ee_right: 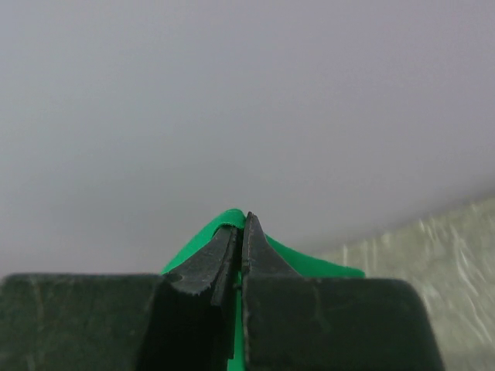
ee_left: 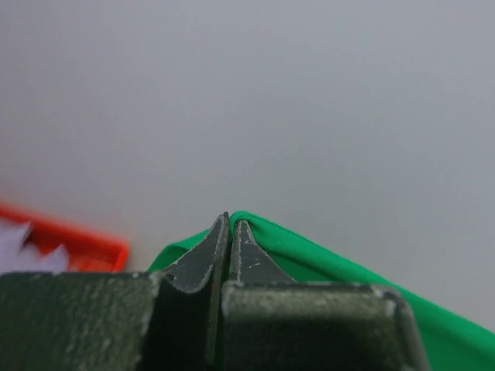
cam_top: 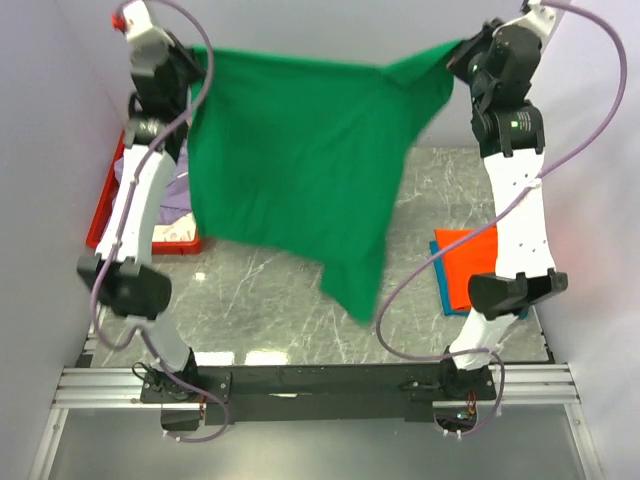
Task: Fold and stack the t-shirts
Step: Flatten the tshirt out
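Note:
A bright green t-shirt (cam_top: 300,170) hangs spread in the air between both arms, high above the table. My left gripper (cam_top: 192,55) is shut on its upper left corner; the green cloth (ee_left: 325,267) shows beside the closed fingers in the left wrist view. My right gripper (cam_top: 462,48) is shut on its upper right corner; green cloth (ee_right: 224,224) shows pinched at the tips in the right wrist view. The shirt's lower edge dangles to a point at the table's middle. A folded orange t-shirt (cam_top: 468,265) lies on a blue one (cam_top: 437,262) at the right, partly hidden by my right arm.
A red plastic tray (cam_top: 150,240) stands at the left with lavender cloth (cam_top: 172,195) in it, mostly behind my left arm; its rim shows in the left wrist view (ee_left: 69,236). The marbled tabletop (cam_top: 260,300) lies below the shirt. Grey walls enclose both sides.

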Robot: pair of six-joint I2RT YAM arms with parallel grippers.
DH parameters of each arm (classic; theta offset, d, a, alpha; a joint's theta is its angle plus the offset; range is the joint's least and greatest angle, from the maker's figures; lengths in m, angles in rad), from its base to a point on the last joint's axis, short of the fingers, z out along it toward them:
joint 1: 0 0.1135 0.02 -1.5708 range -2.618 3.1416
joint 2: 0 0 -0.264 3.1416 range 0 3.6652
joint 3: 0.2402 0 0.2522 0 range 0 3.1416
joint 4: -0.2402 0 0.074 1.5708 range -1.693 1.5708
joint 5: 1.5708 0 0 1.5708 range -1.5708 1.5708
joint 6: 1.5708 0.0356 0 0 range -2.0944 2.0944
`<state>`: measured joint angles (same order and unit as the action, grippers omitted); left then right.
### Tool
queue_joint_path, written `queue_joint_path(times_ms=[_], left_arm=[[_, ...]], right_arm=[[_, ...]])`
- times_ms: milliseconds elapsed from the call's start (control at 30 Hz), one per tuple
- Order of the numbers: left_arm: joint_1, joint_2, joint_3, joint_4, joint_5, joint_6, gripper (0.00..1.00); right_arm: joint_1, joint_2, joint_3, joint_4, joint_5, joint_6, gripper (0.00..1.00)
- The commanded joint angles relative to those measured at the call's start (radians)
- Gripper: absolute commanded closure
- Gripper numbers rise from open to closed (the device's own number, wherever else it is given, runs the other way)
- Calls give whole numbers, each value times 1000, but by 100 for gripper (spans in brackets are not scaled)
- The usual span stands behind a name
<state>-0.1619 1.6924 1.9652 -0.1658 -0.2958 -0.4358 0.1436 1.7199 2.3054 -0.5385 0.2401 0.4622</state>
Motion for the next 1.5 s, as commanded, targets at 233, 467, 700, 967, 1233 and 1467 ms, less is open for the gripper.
queue_joint_path(times_ms=[233,467,700,967,1233,1467], left_arm=[[142,-20,117,185,288,-80,99],[147,-300,-427,224,320,-161,99],[148,-480,-1061,210,300,-354,96],[147,-551,-1462,169,261,-538,84],[148,-730,-1572,80,201,-563,76],[147,-844,-1602,-5,167,-551,75]], right_arm=[[-38,-305,-229,333,-9,0,100],[-38,-575,-806,298,-38,134,100],[-38,-865,-1590,328,-185,342,100],[-35,-973,-1920,275,-357,355,100],[-33,-1133,-2031,163,-475,337,80],[-32,-1355,-1996,5,-455,345,88]])
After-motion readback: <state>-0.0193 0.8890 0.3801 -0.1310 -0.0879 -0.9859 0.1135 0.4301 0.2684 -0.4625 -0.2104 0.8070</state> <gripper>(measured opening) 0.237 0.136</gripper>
